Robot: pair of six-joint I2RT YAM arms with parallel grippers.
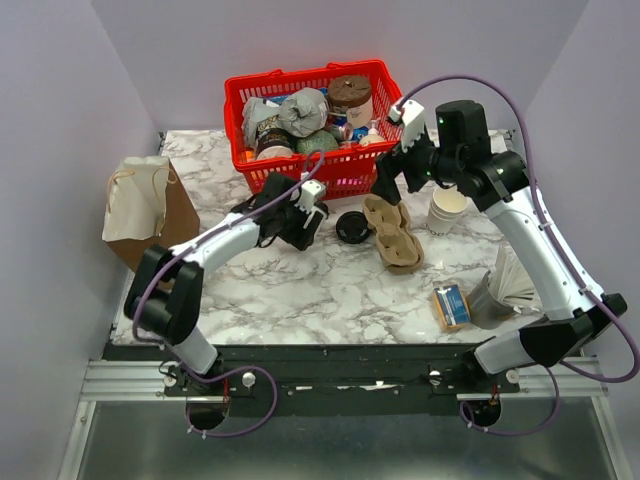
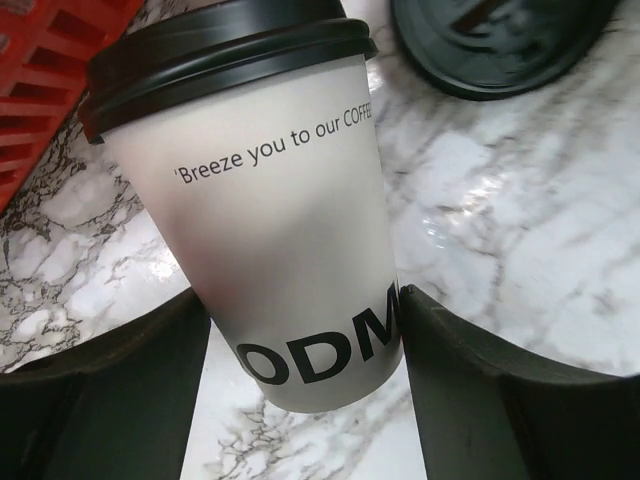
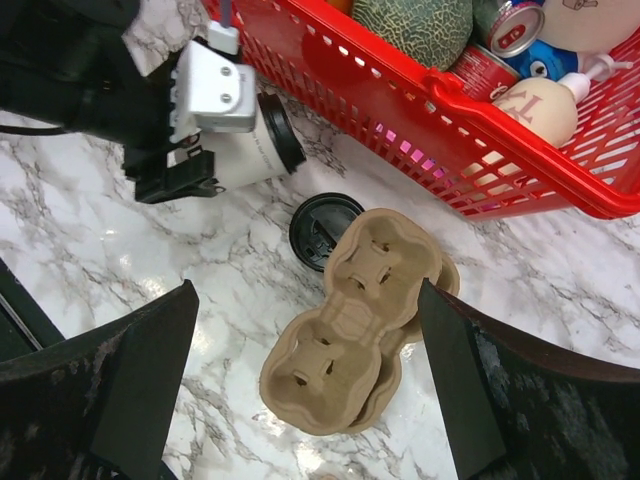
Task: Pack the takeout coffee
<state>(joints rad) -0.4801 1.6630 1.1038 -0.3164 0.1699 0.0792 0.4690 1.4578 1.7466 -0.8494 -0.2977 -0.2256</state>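
The takeout coffee (image 2: pixel 290 220) is a white paper cup with a black dome lid and dark print. My left gripper (image 2: pixel 305 330) is shut on its lower part and holds it tilted just above the marble table. In the right wrist view the cup (image 3: pixel 255 150) lies nearly sideways in that gripper, lid toward the red basket. In the top view the left gripper (image 1: pixel 305 215) mostly hides the cup. My right gripper (image 3: pixel 308 300) is open and empty, hovering over a brown cardboard cup carrier (image 3: pixel 360 320), also seen in the top view (image 1: pixel 393 235).
A loose black lid (image 1: pixel 351 226) lies between the grippers. The red basket (image 1: pixel 350 172) full of groceries stands at the back. A brown paper bag (image 1: pixel 150 210) is at the left edge. A stack of lidless cups (image 1: pixel 447 210) and a small box (image 1: pixel 452 305) are at the right.
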